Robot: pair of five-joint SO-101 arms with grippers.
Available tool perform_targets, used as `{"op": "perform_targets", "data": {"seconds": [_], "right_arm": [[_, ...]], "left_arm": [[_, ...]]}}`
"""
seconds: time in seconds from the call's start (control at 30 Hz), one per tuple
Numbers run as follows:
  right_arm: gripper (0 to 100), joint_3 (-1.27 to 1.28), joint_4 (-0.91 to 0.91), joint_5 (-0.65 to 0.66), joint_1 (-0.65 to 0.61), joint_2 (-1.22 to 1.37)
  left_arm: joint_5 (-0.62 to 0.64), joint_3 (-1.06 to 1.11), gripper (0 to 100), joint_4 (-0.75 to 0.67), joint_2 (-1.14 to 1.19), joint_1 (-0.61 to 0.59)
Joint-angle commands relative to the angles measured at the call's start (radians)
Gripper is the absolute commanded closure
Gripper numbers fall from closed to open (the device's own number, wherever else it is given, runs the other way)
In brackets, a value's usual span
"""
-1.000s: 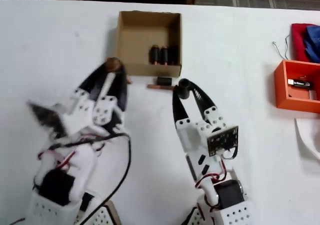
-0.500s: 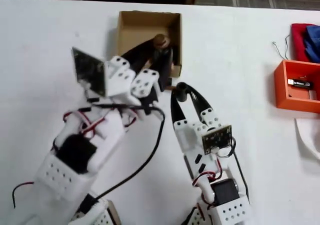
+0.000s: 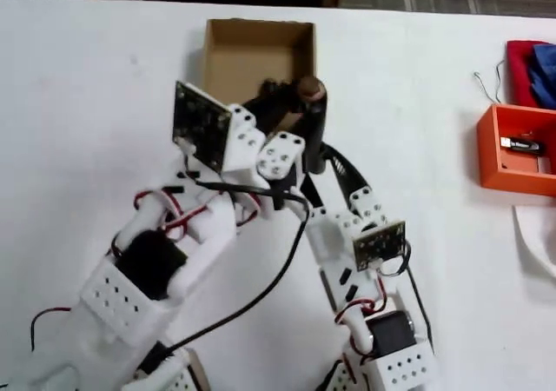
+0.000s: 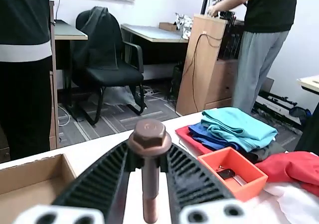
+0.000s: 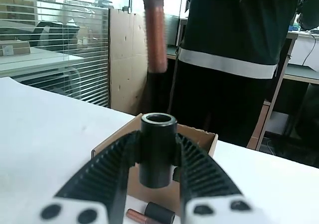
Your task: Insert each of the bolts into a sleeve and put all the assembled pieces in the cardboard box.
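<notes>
Left tool (image 4: 149, 153) pinching a copper bolt (image 4: 149, 134) below its head, shaft hanging down, right tool (image 5: 158, 152) pinching a black sleeve (image 5: 158, 159) upright beneath it, apart, by the near right corner of the cardboard box (image 3: 248, 61), white counter (image 3: 104, 78), orange tray (image 3: 488, 152) right, office chair (image 4: 107, 50) behind.

Open air lies between bolt (image 5: 154, 30) and sleeve (image 5: 158, 149); the box (image 3: 234, 56) stands just beyond, with the left arm (image 3: 148, 269) crossing overhead.

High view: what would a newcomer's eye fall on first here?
The copper bolt, gripped head-up in the left arm's jaws, hangs above the black sleeve, which the right arm's jaws hold upright with its opening facing up. The two are not yet touching. Both are by the near right corner of the cardboard box.
</notes>
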Motion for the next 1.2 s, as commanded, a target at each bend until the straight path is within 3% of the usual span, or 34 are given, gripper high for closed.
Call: {"op": "perform_targets", "data": {"seconds": [0.0, 0.9, 1.0, 1.17], "right_arm": [[97.8, -0.049, -0.027, -0.003, -0.004, 0.002], [97.8, -0.052, -0.024, -0.005, -0.002, -0.004], [97.8, -0.052, -0.024, -0.005, -0.002, -0.004], [97.8, -0.052, -0.021, -0.006, -0.002, -0.004]], "left_arm": [[-0.002, 0.025, 97, -0.009, 0.0, 0.009], [0.002, 0.084, 98, -0.092, 0.115, 0.011], [0.002, 0.093, 98, -0.083, 0.114, 0.009], [0.002, 0.082, 98, 0.054, 0.112, 0.015]]}}
